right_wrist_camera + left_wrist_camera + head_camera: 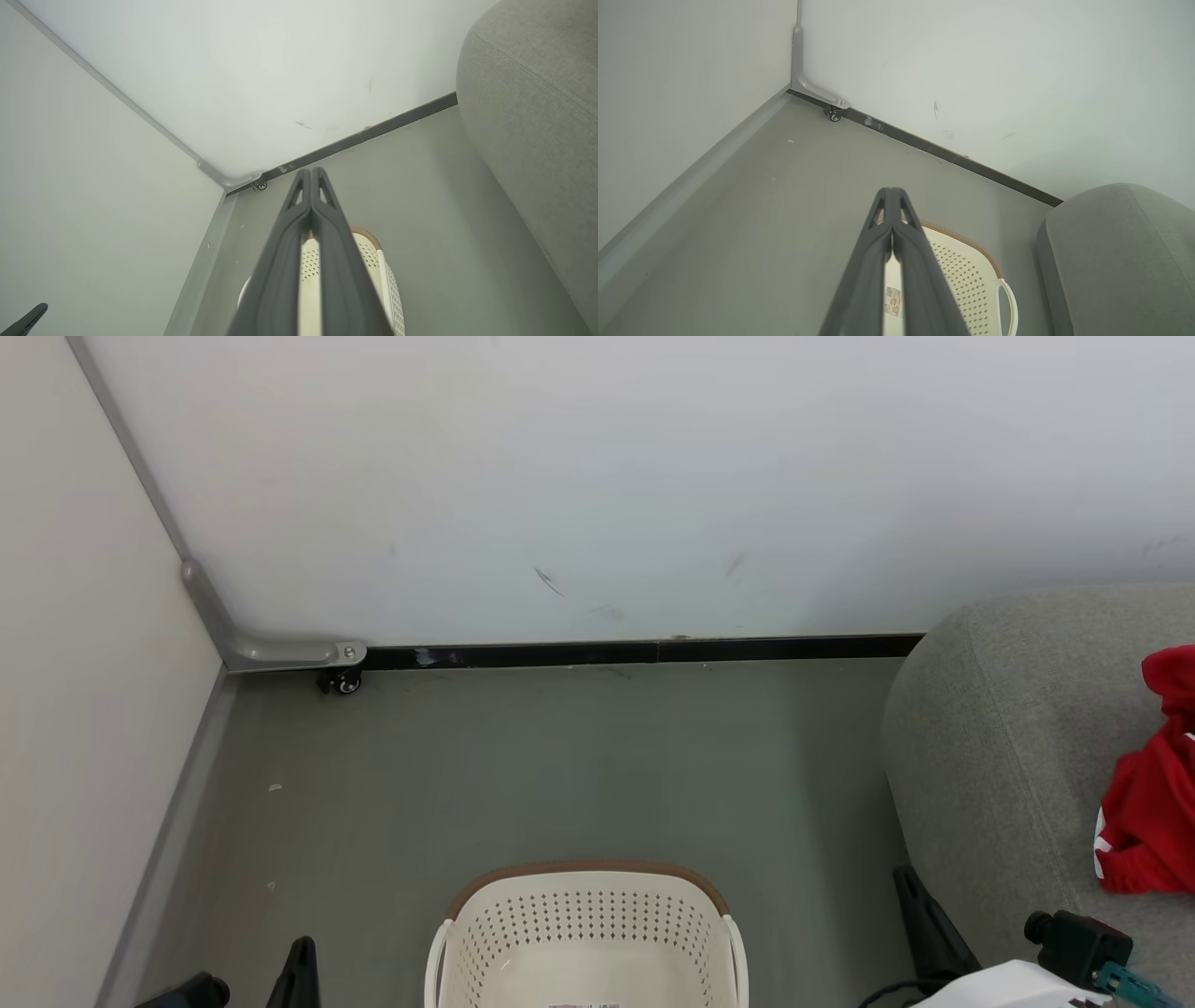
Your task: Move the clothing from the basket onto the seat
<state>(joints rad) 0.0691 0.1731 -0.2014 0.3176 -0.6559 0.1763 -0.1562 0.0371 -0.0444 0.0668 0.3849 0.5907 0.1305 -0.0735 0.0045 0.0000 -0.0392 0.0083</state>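
Note:
The cream basket (588, 933) stands on the floor at the bottom middle of the head view, and the part of its inside that I see holds no fabric. Its floor label (892, 301) shows between my left fingers. The red clothing (1153, 803) lies bunched on the grey seat (1008, 747) at the right edge. My left gripper (892, 191) is shut on nothing, to the left of the basket (966, 275). My right gripper (310, 171) is likewise shut and empty, to the right of the basket (373, 261). In the head view the left gripper (301, 952) is left of the basket and the right gripper (920, 905) is beside the seat's front.
White walls meet in a corner at the far left, with a grey bracket and small caster (345, 683) at the base. A black skirting strip (653, 651) runs along the back wall. Grey floor (560, 775) lies between basket, wall and seat (537, 107).

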